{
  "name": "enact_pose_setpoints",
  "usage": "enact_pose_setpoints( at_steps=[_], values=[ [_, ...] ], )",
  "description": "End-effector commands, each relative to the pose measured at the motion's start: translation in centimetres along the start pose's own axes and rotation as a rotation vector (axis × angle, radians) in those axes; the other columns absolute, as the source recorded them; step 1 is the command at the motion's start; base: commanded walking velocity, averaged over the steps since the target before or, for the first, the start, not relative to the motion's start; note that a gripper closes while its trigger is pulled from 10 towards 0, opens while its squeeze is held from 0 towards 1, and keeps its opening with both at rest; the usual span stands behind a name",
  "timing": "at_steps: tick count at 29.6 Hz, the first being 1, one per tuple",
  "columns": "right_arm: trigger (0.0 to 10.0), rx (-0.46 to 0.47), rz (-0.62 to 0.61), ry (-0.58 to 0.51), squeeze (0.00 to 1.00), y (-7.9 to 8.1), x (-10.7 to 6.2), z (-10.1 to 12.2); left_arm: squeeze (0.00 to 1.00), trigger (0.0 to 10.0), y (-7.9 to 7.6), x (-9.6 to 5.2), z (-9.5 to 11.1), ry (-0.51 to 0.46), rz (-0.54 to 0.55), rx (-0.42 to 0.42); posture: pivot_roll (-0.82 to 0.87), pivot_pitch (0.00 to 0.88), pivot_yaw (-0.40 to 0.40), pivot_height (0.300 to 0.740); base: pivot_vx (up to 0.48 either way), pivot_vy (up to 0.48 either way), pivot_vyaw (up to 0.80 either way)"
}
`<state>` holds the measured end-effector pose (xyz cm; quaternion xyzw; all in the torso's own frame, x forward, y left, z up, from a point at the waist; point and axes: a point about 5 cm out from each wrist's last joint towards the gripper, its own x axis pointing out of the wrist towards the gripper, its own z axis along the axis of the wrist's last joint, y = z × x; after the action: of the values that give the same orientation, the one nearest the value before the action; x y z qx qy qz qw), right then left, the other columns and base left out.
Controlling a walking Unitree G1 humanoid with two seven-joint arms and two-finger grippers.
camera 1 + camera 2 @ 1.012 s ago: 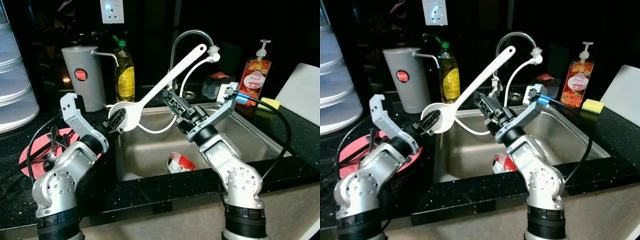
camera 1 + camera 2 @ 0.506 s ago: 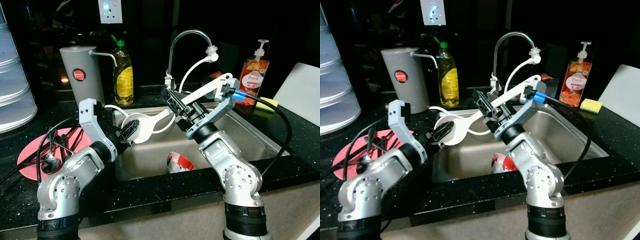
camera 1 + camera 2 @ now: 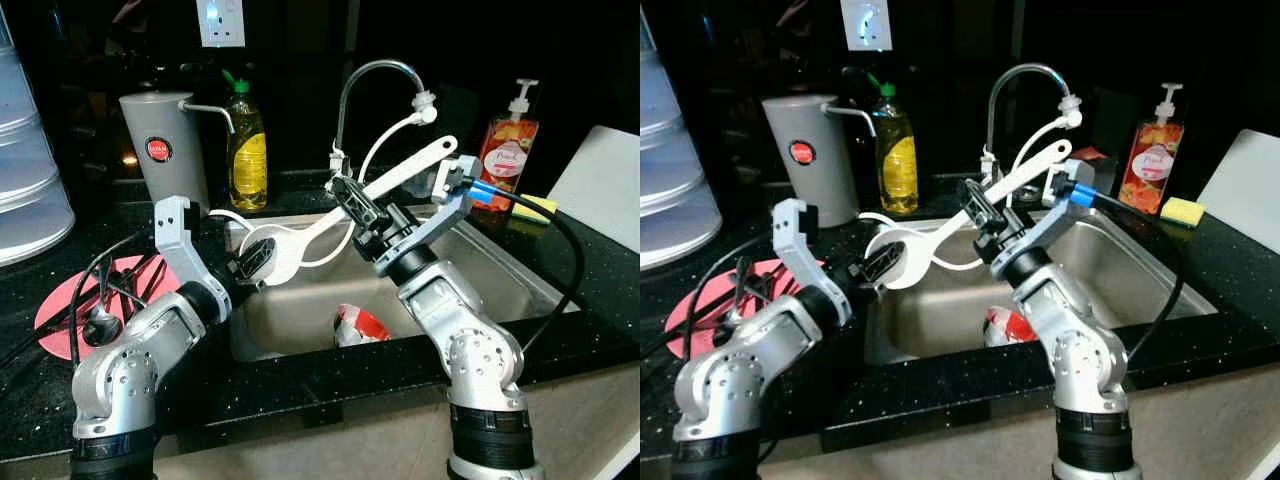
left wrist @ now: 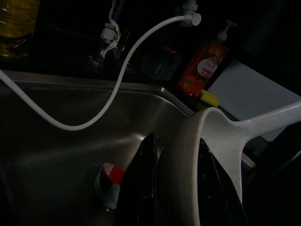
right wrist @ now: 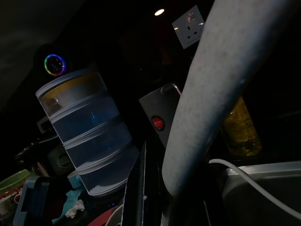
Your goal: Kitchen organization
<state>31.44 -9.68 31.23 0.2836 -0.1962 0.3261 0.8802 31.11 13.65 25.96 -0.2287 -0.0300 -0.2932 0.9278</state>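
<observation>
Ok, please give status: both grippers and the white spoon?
Left gripper shut on white spoon bowl. Right gripper shut on its handle. Spoon held over sink; white hose close behind.

The black speckled desk [image 3: 300, 375] carries a pink plate [image 3: 60, 315] beside the left pincer [image 3: 255, 262], apparently holding dark utensils.

Spoon [image 3: 330, 215] matt speckled white plastic; sink [image 3: 500, 280] brushed steel; countertop [image 3: 600, 300] glossy black speckled stone.
</observation>
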Motion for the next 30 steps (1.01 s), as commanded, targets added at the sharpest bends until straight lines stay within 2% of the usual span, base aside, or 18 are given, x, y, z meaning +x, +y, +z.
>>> enact_pose_setpoints(
  at_steps=[1, 2, 3, 5, 6, 8, 9, 10, 14, 16, 17, 18, 20, 21, 23, 30],
  values=[
    [0.0, -0.018, -0.033, 0.001, 0.00, -0.4, -0.2, 0.0, 0.27, 10.0, 0.1, 0.0, 0.8, -0.041, 0.032, 0.039, -0.04, 0.024, -0.016, 0.740, 0.000, 0.000, 0.00],
    [0.0, -0.018, -0.033, 0.001, 0.00, -0.4, -0.2, 0.0, 0.27, 10.0, 0.1, 0.0, 0.8, -0.041, 0.032, 0.039, -0.04, 0.024, -0.016, 0.740, 0.000, 0.000, 0.00],
    [10.0, -0.022, -0.035, 0.003, 0.00, -0.5, -0.1, 0.0, 1.00, 10.0, 0.3, 0.1, 1.0, -0.052, 0.049, 0.037, -0.04, 0.025, -0.016, 0.740, 0.000, 0.000, 0.00],
    [10.0, -0.025, -0.036, 0.003, 0.00, -0.5, -0.1, 0.0, 1.00, 10.0, 0.5, 0.1, 1.0, -0.059, 0.061, 0.034, -0.04, 0.025, -0.016, 0.740, 0.000, 0.000, 0.00],
    [10.0, -0.041, -0.053, 0.001, 0.00, -0.7, -0.1, -0.1, 1.00, 10.0, 0.1, 0.0, 1.8, -0.116, 0.035, 0.006, -0.04, 0.025, -0.016, 0.740, 0.000, 0.000, 0.00],
    [10.0, -0.046, -0.063, -0.001, 0.00, -0.8, -0.1, -0.1, 1.00, 10.0, -0.1, -0.1, 2.2, -0.141, 0.020, -0.011, -0.04, 0.025, -0.016, 0.740, 0.000, 0.000, 0.00],
    [10.0, -0.058, -0.077, -0.003, 0.00, -1.0, -0.1, -0.1, 0.00, 10.0, -0.3, -0.2, 2.6, -0.176, 0.011, -0.020, -0.04, 0.025, -0.015, 0.740, 0.000, 0.000, 0.00],
    [10.0, -0.078, -0.101, -0.008, 0.00, -1.4, 0.0, -0.1, 0.00, 10.0, -0.3, -0.5, 3.2, -0.215, 0.009, -0.025, -0.04, 0.025, -0.015, 0.740, 0.000, 0.000, 0.00],
    [10.0, -0.090, -0.144, -0.019, 0.00, -1.9, 0.1, -0.1, 0.00, 10.0, -0.3, -0.8, 3.6, -0.241, -0.011, -0.042, -0.04, 0.025, -0.014, 0.740, 0.000, 0.000, 0.00],
    [10.0, -0.167, -0.223, -0.005, 0.00, -3.1, 0.4, -0.7, 0.00, 10.0, -0.4, -1.0, 3.7, -0.249, -0.025, -0.042, -0.04, 0.026, -0.014, 0.740, 0.000, 0.000, 0.00],
    [10.0, -0.167, -0.223, -0.005, 0.00, -3.1, 0.4, -0.7, 0.00, 10.0, -0.4, -1.0, 3.7, -0.249, -0.025, -0.042, -0.04, 0.026, -0.014, 0.740, 0.000, 0.000, 0.00],
    [10.0, -0.258, -0.290, 0.053, 0.00, -4.1, 0.7, -1.9, 0.00, 10.0, -0.3, -1.0, 3.6, -0.249, -0.016, -0.042, -0.04, 0.023, -0.014, 0.740, 0.000, 0.000, 0.00],
    [10.0, -0.326, -0.347, 0.133, 0.00, -5.1, 0.5, -3.6, 0.00, 10.0, -0.3, -0.9, 3.5, -0.249, -0.010, -0.047, -0.04, 0.020, -0.018, 0.740, 0.000, 0.000, 0.00],
    [10.0, -0.326, -0.347, 0.133, 0.00, -5.1, 0.5, -3.6, 0.00, 10.0, -0.3, -0.9, 3.5, -0.249, -0.010, -0.047, -0.04, 0.020, -0.018, 0.740, 0.000, 0.000, 0.00],
    [10.0, -0.364, -0.382, 0.188, 0.00, -5.8, 0.2, -5.1, 0.00, 10.0, -0.4, -0.8, 3.5, -0.250, -0.010, -0.047, -0.04, 0.020, -0.019, 0.740, 0.000, 0.000, 0.00],
    [10.0, -0.387, -0.424, 0.293, 0.00, -6.9, -1.3, -8.8, 0.00, 10.0, -0.2, -0.9, 3.4, -0.244, 0.000, -0.045, -0.04, 0.022, -0.021, 0.740, 0.000, 0.000, 0.00]
  ],
)
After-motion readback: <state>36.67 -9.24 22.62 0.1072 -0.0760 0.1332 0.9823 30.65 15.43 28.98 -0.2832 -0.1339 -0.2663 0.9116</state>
